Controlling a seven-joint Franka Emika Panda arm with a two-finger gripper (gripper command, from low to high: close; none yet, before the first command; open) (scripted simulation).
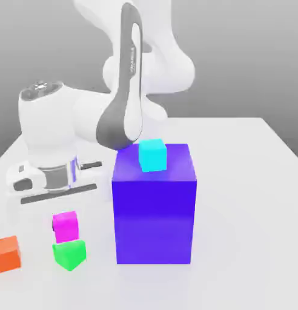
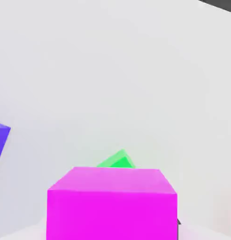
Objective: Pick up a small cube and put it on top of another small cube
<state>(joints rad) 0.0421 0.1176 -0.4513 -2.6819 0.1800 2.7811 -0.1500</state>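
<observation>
The small cube [image 1: 65, 227], glossy magenta, hangs just below my hand at the exterior view's lower left. My gripper [image 1: 64, 219] is shut on it. It sits directly over another small cube [image 1: 69, 254], the green one, which lies turned at an angle on the table. I cannot tell whether the two cubes touch. In the hand view the magenta cube [image 2: 111, 204] looms close, with a corner of the green cube [image 2: 118, 161] peeking out behind it.
A big blue block [image 1: 154, 212] stands just right of the cubes, with a cyan cube [image 1: 152, 155] on top. An orange cube [image 1: 6, 254] rests at the far left. The white table [image 1: 248, 200] stretches to the right.
</observation>
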